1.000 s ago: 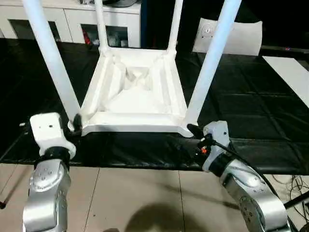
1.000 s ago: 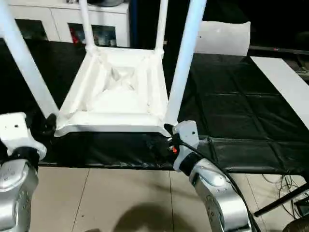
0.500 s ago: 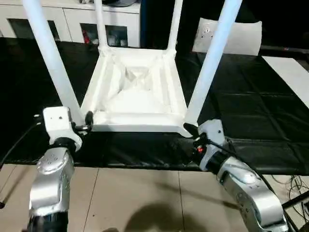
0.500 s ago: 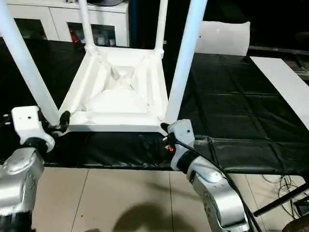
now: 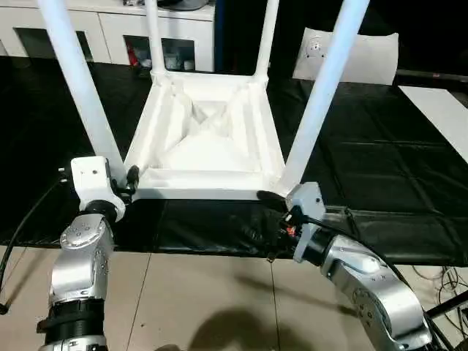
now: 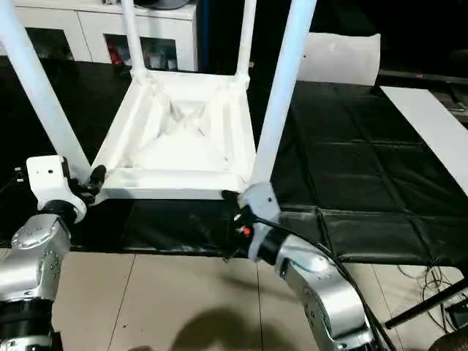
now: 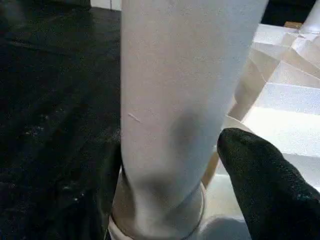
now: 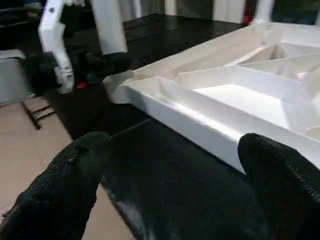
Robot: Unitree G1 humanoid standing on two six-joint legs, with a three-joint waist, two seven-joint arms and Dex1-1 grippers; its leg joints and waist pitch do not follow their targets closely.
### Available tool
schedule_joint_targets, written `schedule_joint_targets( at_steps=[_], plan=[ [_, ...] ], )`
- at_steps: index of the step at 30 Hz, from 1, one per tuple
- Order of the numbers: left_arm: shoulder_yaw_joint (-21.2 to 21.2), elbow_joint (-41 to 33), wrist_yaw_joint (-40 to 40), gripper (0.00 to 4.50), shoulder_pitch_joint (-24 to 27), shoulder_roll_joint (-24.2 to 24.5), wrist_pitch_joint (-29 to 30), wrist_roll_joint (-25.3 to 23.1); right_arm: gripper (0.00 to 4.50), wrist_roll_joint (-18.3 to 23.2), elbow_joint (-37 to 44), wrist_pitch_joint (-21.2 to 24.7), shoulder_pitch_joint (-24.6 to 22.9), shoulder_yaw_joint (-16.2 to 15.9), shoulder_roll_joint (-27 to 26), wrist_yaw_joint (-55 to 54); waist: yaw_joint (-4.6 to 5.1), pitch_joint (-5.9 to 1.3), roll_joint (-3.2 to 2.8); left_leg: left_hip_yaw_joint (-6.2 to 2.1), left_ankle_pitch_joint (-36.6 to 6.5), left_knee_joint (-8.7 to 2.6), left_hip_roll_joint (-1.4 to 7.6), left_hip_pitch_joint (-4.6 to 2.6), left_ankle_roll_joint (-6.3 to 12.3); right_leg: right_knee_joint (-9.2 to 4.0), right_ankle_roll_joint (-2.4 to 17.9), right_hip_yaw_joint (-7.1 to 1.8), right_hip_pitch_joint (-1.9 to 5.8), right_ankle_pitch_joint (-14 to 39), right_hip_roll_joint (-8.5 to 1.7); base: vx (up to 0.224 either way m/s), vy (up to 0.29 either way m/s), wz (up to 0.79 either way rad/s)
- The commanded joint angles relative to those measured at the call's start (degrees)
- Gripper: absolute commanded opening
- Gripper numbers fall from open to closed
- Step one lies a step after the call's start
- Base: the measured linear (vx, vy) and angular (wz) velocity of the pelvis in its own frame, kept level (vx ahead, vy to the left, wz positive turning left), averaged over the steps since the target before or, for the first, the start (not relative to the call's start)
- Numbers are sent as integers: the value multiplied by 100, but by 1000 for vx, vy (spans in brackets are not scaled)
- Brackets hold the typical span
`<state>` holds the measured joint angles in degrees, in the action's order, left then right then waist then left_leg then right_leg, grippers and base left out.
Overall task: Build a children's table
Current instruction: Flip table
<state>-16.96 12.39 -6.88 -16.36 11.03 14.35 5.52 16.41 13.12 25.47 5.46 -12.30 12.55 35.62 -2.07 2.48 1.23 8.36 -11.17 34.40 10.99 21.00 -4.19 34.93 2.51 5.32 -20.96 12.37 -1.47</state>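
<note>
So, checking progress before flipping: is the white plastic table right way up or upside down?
Upside down: the white plastic table shows its ribbed underside, with four white tube legs pointing upward.

The tabletop ahead of the right gripper is white, its underside ribbed in crossing ridges. The tube leg between the left gripper's black fingers is plain white. Beneath lies a glossy black quilted mat; nearer, beige floor tiles.
</note>
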Motion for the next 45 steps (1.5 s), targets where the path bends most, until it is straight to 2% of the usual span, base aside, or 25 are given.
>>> schedule_joint_targets(
  at_steps=[1, 5, 6, 8, 9, 10, 12, 14, 18, 21, 23, 24, 25, 26, 27, 29, 30, 31, 33, 40, 41, 45],
  plan=[
    [71, 143, 37, 302, -103, 76, -137, -34, 450, 68, -148, 1, 133, -72, 80, 150, -14, -264, -57, -85, -984, -424, 299, -36, 273, -505, 653, -423, 225, 1049, -689, 0, 0, 0],
    [90, 221, 43, 285, -121, 122, -181, -52, 450, 79, -249, -39, 221, -100, 106, 211, -24, -273, -49, -76, -883, -415, 300, -32, 287, -492, 677, -427, 231, 924, -695, 0, 0, 0],
    [92, 276, 61, 257, -140, 138, -211, -72, 450, 85, -313, -61, 286, -107, 114, 281, -28, -279, -55, -83, -829, -417, 306, -31, 294, -471, 701, -425, 234, 831, -693, 0, 0, 0],
    [90, 328, 65, 251, -154, 142, -248, -79, 450, 97, -346, -61, 314, -92, 109, 330, -27, -278, -58, -80, -827, -416, 306, -33, 301, -470, 726, -424, 232, 786, -694, 0, 0, 0],
    [90, 337, 64, 251, -157, 144, -255, -79, 450, 97, -350, -61, 316, -91, 108, 336, -28, -274, -57, -77, -847, -419, 308, -35, 301, -475, 733, -423, 231, 816, -695, 0, 0, 0],
    [85, 455, 46, 230, -188, 173, -331, -80, 450, 98, -389, -75, 342, -90, 100, 381, -31, -271, -82, -80, -886, -420, 308, -42, 295, -479, 724, -422, 224, 871, -694, 0, 0, 0],
    [90, 531, 28, 218, -209, 199, -372, -74, 450, 98, -419, -100, 357, -100, 107, 412, -34, -262, -65, -74, -983, -424, 300, -48, 280, -501, 686, -422, 220, 1028, -694, 0, 0, 0],
    [110, 592, 13, 212, -230, 222, -406, -49, 450, 105, -442, -127, 362, -110, 112, 448, -39, -258, -70, -78, -1059, -432, 306, -51, 239, -519, 650, -422, 215, 1204, -698, 0, 0, 0],
    [107, 603, -33, 208, -242, 206, -369, 26, 450, 103, -449, -141, 360, -120, 104, 460, -36, -257, -80, -88, -1095, -441, 313, -50, 209, -517, 636, -420, 210, 1240, -695, 0, 0, 0],
    [35, 429, -221, 208, -215, -15, -45, 436, 450, 80, -510, -151, 369, -84, 35, 376, -34, -263, -79, -85, -1062, -441, 318, -50, 194, -500, 709, -423, 208, 1143, -702, 0, 0, 0],
    [-53, 203, -329, 208, -166, -258, 426, 891, 450, 54, -608, -179, 402, -29, -56, 247, -38, -274, -68, -76, -967, -428, 320, -50, 201, -479, 782, -426, 209, 1013, -712, 0, 0, 0],
    [-90, 101, -350, 208, -137, -362, 655, 1081, 450, 33, -664, -180, 426, 4, -105, 158, -38, -276, -43, -66, -875, -422, 324, -40, 207, -465, 838, -427, 214, 920, -717, 0, 0, 0],
    [-112, 40, -363, 208, -118, -428, 799, 1204, 450, 20, -703, -181, 443, 24, -136, 96, -51, -279, -55, -68, -824, -418, 318, -42, 228, -459, 851, -422, 211, 879, -710, 0, 0, 0],
    [-109, -14, -390, 208, -83, -498, 1009, 1330, 450, -10, -801, -163, 493, 74, -206, -52, -58, -280, -54, -56, -774, -409, 309, -50, 261, -456, 876, -423, 203, 820, -697, 0, 0, 0],
    [-75, -90, -424, 208, -44, -551, 1154, 1412, 450, -49, -900, -171, 542, 128, -269, -194, -69, -280, -23, -38, -684, -408, 312, -46, 280, -443, 894, -427, 203, 756, -698, 0, 0, 0],
    [-22, -246, -440, 208, 20, -655, 1334, 1532, 450, -102, -1080, -173, 631, 248, -392, -463, -83, -282, -23, -24, -577, -408, 308, -42, 293, -420, 922, -423, 206, 701, -700, 0, 0, 0],
    [-3, -366, -435, 208, 53, -721, 1463, 1631, 450, -27, -1202, -81, 690, 370, -516, -620, -110, -290, -42, -11, -528, -398, 310, -59, 299, -417, 935, -429, 194, 667, -706, 0, 0, 0],
    [10, -447, -419, 208, 74, -766, 1562, 1694, 450, 35, -1293, -40, 733, 455, -611, -717, -126, -287, -23, 6, -532, -397, 318, -74, 303, -419, 967, -440, 179, 628, -706, 0, 0, 0],
    [19, -491, -406, 208, 85, -791, 1628, 1719, 450, 109, -1365, 14, 769, 534, -705, -800, -145, -283, -32, 19, -526, -395, 310, -75, 302, -405, 960, -438, 176, 592, -693, 0, 0, 0],
    [-161, -913, -344, 208, 78, -1034, 2333, 2080, 450, 308, -2189, 187, 1260, 973, -1231, -1429, -121, -266, -34, 44, -775, -436, 305, -86, 195, -454, 720, -417, 168, 1009, -715, 0, 0, 0],
    [-174, -966, -318, 208, 79, -1061, 2397, 2141, 450, 320, -2332, 181, 1347, 1042, -1293, -1481, -110, -263, -18, 48, -788, -440, 304, -74, 175, -458, 678, -421, 175, 1050, -717, 0, 0, 0],
    [-178, -1094, -192, 208, 86, -1159, 2529, 2320, 450, 435, -2919, 78, 1711, 1358, -1515, -1757, -112, -275, -23, 55, -724, -429, 298, -76, 160, -444, 689, -426, 174, 995, -732, 0, 0, 0]
  ],
)
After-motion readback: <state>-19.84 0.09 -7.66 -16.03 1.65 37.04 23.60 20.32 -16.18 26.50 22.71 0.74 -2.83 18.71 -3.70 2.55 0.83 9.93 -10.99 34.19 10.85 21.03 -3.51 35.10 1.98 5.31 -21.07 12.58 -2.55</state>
